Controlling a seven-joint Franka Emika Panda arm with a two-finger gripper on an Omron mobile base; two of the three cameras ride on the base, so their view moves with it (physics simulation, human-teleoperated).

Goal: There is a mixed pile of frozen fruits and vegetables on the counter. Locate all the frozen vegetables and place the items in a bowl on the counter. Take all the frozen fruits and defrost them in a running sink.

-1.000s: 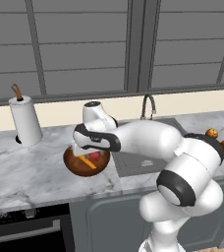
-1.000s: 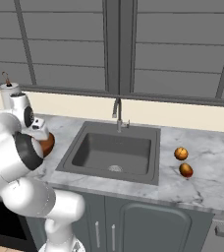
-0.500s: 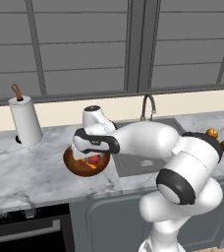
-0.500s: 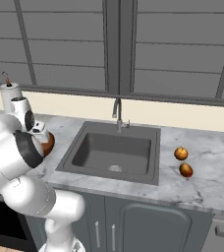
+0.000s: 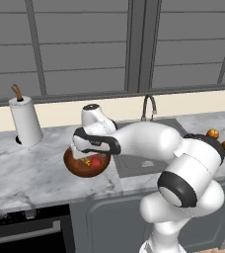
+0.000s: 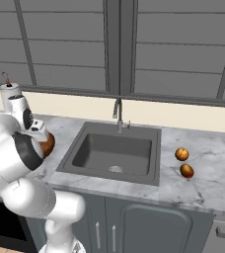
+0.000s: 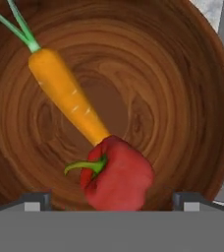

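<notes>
Inside the bowl [image 7: 192, 98]: carrot [image 7: 67, 96] lies aslant, green top toward the rim, its narrow end touching the red pepper-like piece [image 7: 118, 174], which has a curled green stem. Gripper [image 7: 113, 201] hangs directly above the red piece, jaws spread wide, nothing held. Bowl sits on the marble counter [image 5: 30, 173] just left of the sink [image 6: 119, 153]. Two orange-brown balls [image 6: 182, 154] [image 6: 186, 171] rest on the counter right of the sink, near each other. Paper towel roll [image 5: 24, 121] stands upright farther left.

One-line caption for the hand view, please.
Open claw poised over the wooden bowl, where a carrot and a red pepper lie touching.
</notes>
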